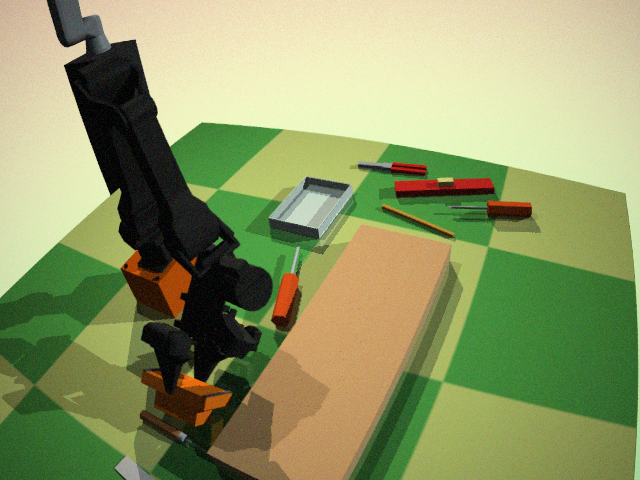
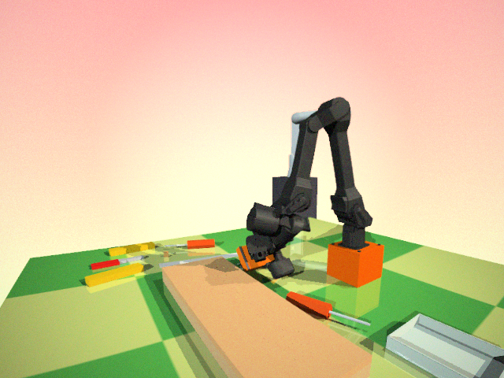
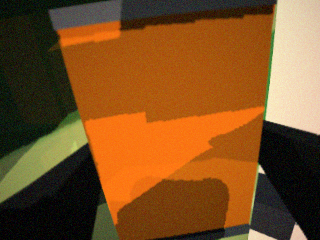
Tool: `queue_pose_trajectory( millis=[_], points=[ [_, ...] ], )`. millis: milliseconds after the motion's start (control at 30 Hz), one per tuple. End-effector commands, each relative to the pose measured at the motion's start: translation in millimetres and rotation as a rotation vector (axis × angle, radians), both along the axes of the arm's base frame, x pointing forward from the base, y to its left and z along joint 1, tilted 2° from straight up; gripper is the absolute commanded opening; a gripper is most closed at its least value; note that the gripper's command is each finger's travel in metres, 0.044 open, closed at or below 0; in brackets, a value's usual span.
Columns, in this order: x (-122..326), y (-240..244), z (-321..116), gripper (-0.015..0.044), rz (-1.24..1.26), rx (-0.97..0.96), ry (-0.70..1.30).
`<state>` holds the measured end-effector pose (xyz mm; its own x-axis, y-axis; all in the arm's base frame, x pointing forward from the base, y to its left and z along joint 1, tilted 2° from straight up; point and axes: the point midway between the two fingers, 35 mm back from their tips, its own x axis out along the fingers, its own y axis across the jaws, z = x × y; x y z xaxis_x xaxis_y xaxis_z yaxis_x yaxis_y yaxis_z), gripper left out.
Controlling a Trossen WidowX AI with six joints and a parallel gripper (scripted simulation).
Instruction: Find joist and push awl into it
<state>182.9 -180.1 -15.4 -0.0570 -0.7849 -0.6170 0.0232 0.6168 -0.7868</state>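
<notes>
Because scanning presumably needs steady handling, gripper (image 1: 184, 383) (image 2: 266, 260) (image 3: 174, 137): fingers wide apart, clamping orange stud finder (image 1: 178, 405) (image 2: 247, 260) (image 3: 175, 75), tilted, beside floor panel (image 1: 351, 330) (image 2: 260, 325); awl (image 1: 162, 426): near panel's end, awaiting its turn.

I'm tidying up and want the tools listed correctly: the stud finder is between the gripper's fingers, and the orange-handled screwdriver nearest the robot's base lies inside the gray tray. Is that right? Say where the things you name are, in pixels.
Not quite: that screwdriver (image 1: 285, 299) (image 2: 309, 305) lies outside the tray (image 1: 294, 227) (image 2: 406, 355), on the checkered surface beside the panel (image 1: 361, 310) (image 2: 260, 325), as the top view shows. The rest stands.
</notes>
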Motion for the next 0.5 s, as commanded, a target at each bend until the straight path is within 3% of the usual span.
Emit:
queue_pose_trajectory(
  millis=[0,100,467],
  points=[
    [-0.2,-0.3,0.7,0.0368,-0.001,-0.003,0.001],
    [-0.2,-0.1,0.8,0.044,-0.001,-0.003,0.001],
    [1.2,8.0,6.1,0.044,-0.001,0.001,0.0]
  ],
)
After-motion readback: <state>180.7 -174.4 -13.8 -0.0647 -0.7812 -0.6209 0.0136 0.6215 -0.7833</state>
